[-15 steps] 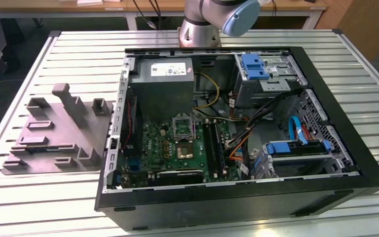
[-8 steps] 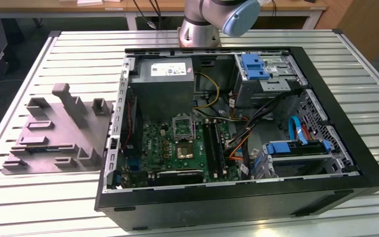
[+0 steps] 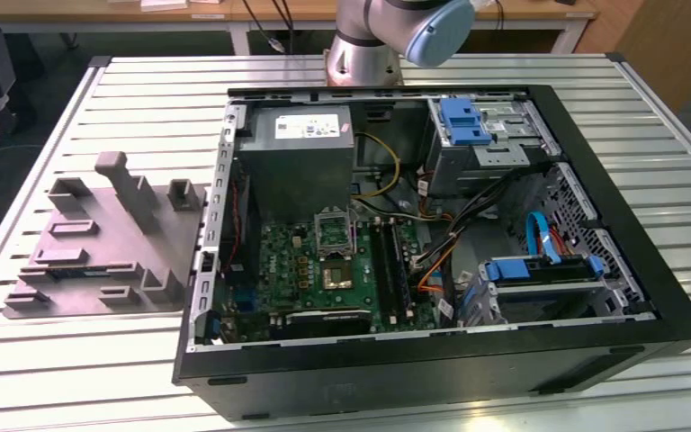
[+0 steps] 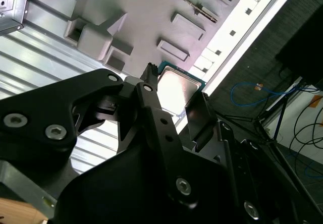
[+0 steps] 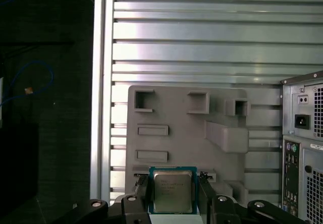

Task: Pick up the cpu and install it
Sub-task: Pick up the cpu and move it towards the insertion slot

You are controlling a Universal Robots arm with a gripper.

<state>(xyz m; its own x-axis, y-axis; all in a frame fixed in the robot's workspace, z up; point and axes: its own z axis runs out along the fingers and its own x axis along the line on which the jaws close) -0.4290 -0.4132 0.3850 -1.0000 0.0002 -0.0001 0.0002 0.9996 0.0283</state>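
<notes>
The cpu [image 5: 172,189] is a small square chip with a silvery top and a green rim. It sits between the two black fingers [image 5: 142,192] of my gripper [image 5: 172,186], which is shut on it. Both wrist views show the chip [image 4: 177,89] held in the gripper [image 4: 174,97] high over the grey fixture plate [image 5: 181,143] on the slatted table. In the exterior view, the metal-framed socket [image 3: 336,269] with a dark centre lies on the green motherboard [image 3: 283,261] inside the open computer case [image 3: 586,297].
The grey fixture plate [image 3: 105,247] with raised blocks lies to the exterior view's left of the case. A grey power supply box [image 3: 303,148], drive cages with blue clips [image 3: 463,121] and loose cables [image 3: 442,243] crowd the case. The arm's base [image 3: 363,45] stands behind it.
</notes>
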